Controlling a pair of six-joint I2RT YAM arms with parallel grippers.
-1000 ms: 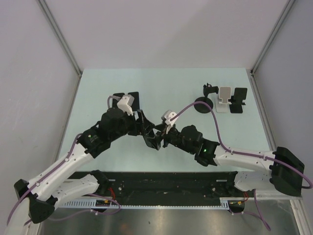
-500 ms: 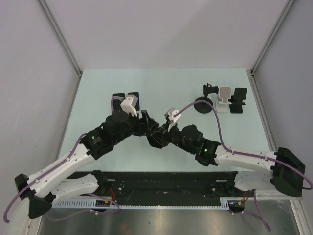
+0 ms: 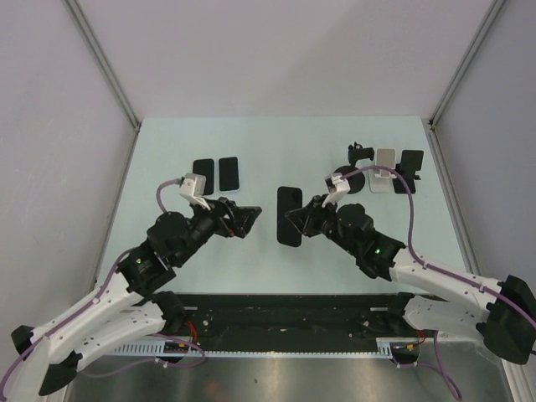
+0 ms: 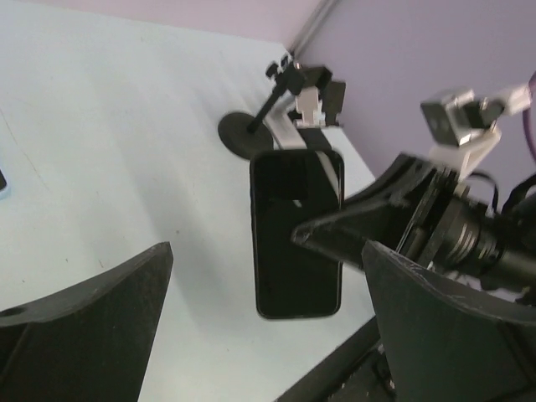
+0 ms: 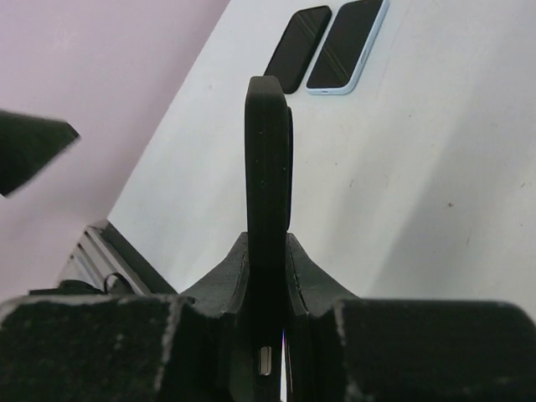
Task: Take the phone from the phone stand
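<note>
The black phone [image 3: 290,213] hangs tilted above the middle of the table, and my right gripper [image 3: 298,221] is shut on its right long edge. In the right wrist view the phone [image 5: 268,159] stands edge-on, pinched between both fingers [image 5: 314,268]. My left gripper [image 3: 249,223] sits just left of the phone, open and holding nothing. From the left wrist the phone [image 4: 295,239] shows beyond the wide-apart fingers [image 4: 92,322]. The white phone stand [image 3: 385,161] stands at the far right with nothing in it.
Two more phones, a dark one [image 3: 203,174] and a light-cased one [image 3: 228,172], lie side by side at the far left. A black round-based holder [image 3: 346,181] and a black stand [image 3: 411,170] flank the white one. A black rail runs along the near edge.
Both grippers met at the phone in the middle. The left one has opened and risen a little; the right one has shut on the phone and carried it slightly right.
</note>
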